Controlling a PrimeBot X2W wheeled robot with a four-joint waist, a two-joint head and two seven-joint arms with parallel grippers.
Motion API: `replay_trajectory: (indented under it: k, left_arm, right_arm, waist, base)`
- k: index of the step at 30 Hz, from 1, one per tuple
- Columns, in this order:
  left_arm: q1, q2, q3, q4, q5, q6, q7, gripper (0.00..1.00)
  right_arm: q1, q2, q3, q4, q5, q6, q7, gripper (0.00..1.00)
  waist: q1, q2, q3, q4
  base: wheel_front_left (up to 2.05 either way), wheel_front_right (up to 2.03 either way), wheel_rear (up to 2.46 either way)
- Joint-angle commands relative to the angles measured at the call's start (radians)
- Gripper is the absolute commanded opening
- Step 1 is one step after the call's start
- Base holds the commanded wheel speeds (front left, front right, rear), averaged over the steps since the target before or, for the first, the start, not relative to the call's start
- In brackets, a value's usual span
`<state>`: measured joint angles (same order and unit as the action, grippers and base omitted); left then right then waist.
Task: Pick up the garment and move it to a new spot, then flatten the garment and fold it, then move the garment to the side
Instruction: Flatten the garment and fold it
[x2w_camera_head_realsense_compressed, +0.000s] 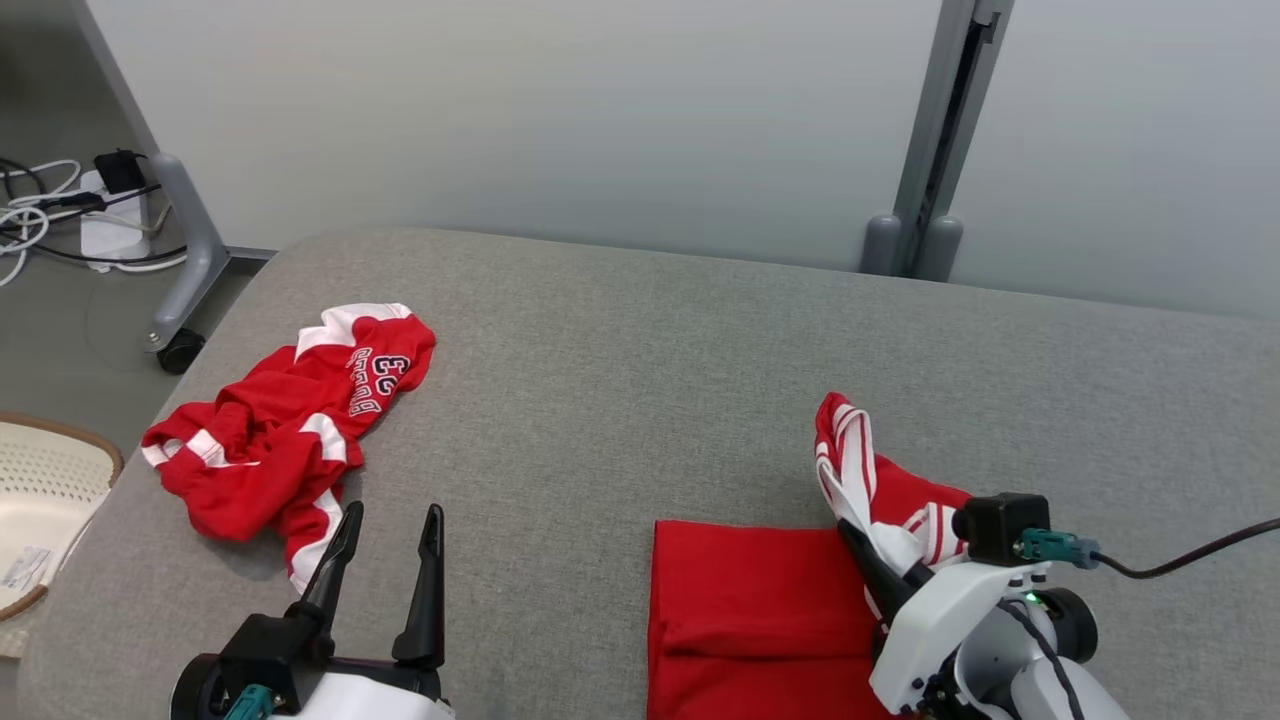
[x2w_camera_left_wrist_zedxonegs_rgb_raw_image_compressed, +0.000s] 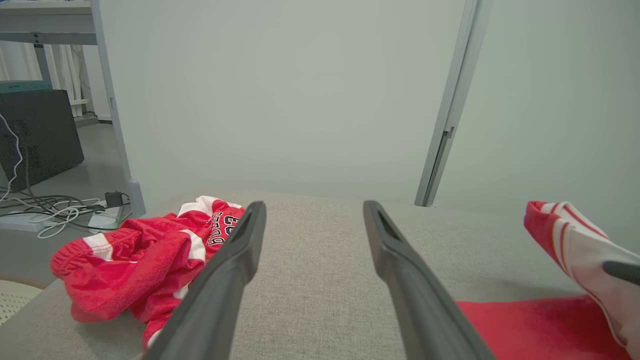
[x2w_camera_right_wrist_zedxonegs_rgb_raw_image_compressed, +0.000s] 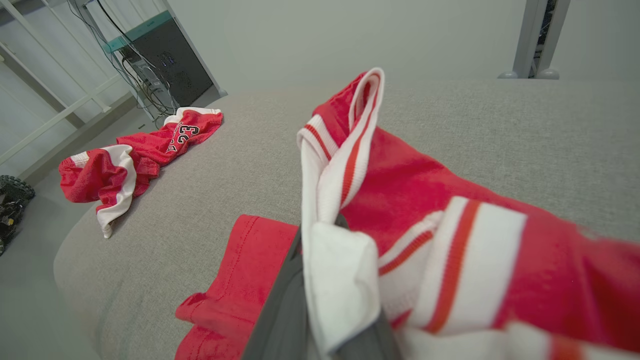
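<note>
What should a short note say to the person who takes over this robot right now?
Left gripper: open, holding nothing, over the grey fabric-covered table, beside the crumpled red-and-white shorts printed 33.
Right gripper: shut on the white-striped trim of the red cloth garment, holding that end up.
Garment: its body lies flat at the table's near edge, and the gripped end is raised.
Done: garment laid flat; a fold seems started.
Left: finish the fold, then move the garment to the side.
</note>
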<state>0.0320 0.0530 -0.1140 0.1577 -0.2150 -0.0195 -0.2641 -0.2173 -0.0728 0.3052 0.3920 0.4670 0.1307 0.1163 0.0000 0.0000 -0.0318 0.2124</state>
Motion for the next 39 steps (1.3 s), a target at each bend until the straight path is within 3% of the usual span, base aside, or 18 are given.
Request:
replay_trajectory:
  k: [1, 11, 23, 25, 26, 34, 39]
  left_arm:
    - [-0.012, 0.003, -0.001, -0.003, 0.004, -0.006, 0.0, 1.0]
    - [-0.036, 0.0, -0.027, 0.018, -0.003, -0.017, 0.0, 1.0]
    - [-0.057, -0.001, -0.022, 0.039, 0.002, -0.025, 0.0, 1.0]
    - [-0.056, -0.001, -0.019, 0.042, 0.0, -0.025, 0.0, 1.0]
    - [-0.055, -0.001, -0.018, 0.042, 0.0, -0.024, 0.0, 1.0]
    - [-0.044, -0.001, -0.013, 0.045, -0.011, -0.021, 0.0, 1.0]
    - [-0.031, -0.001, -0.006, 0.038, -0.016, -0.016, 0.0, 1.0]
  right_arm:
    - [0.004, -0.001, 0.007, 0.002, 0.01, 0.0, 0.006, 0.0]
    - [-0.045, 0.02, 0.127, 0.124, 0.09, 0.0, -0.031, 0.0]
    - [-0.152, 0.02, 0.278, 0.291, 0.225, 0.0, -0.133, 0.0]
    - [-0.166, 0.02, 0.304, 0.312, 0.247, 0.0, -0.146, 0.49]
    - [-0.171, 0.02, 0.315, 0.317, 0.26, 0.0, -0.154, 1.0]
    - [-0.211, 0.019, 0.357, 0.257, 0.371, 0.0, -0.247, 1.0]
    - [-0.234, -0.017, 0.276, 0.206, 0.355, 0.0, -0.305, 1.0]
  waist:
    - [0.0, 0.0, 0.002, 0.015]
    - [0.0, 0.0, 0.014, 0.099]
    - [0.0, 0.0, 0.031, 0.128]
    - [0.0, 0.0, 0.03, 0.124]
    - [0.0, 0.0, 0.029, 0.121]
    - [0.0, 0.0, 0.014, 0.072]
    - [0.0, 0.0, 0.005, 0.041]
  base:
    - [0.0, 0.0, 0.0]
    - [0.0, 0.0, 0.0]
    - [0.0, 0.0, 0.0]
    - [0.0, 0.0, 0.0]
    - [0.0, 0.0, 0.0]
    - [0.0, 0.0, 0.0]
    - [0.0, 0.0, 0.0]
